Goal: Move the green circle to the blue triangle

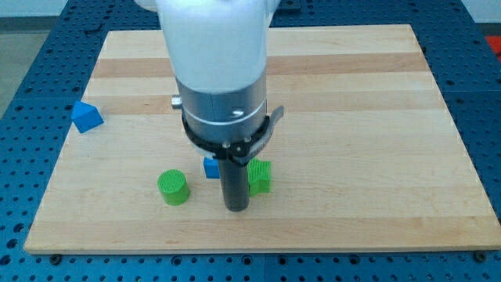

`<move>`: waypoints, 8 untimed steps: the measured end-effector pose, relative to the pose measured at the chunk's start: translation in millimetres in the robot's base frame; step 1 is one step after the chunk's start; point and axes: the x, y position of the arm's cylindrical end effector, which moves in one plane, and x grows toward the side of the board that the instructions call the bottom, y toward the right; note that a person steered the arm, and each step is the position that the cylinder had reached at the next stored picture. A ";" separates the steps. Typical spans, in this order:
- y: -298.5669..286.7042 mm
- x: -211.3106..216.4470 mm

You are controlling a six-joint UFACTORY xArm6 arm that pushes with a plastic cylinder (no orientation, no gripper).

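The green circle point(173, 187) is a ribbed green cylinder near the board's bottom edge, left of centre. The blue triangle point(86, 117) lies at the board's left edge, well up and to the left of the circle. My tip point(236, 208) is the lower end of the dark rod and rests on the board to the right of the green circle, with a clear gap between them. The tip stands just left of a green block point(260, 177) and just below a blue block point(210, 168) that the rod partly hides.
The arm's white and grey body point(219, 70) hangs over the middle of the wooden board point(352, 117) and hides part of it. The board lies on a blue perforated table point(23, 70).
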 end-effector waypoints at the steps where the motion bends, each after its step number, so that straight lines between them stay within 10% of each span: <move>1: -34.0 3.0; 5: -236.1 -120.2; 8: -215.4 -78.5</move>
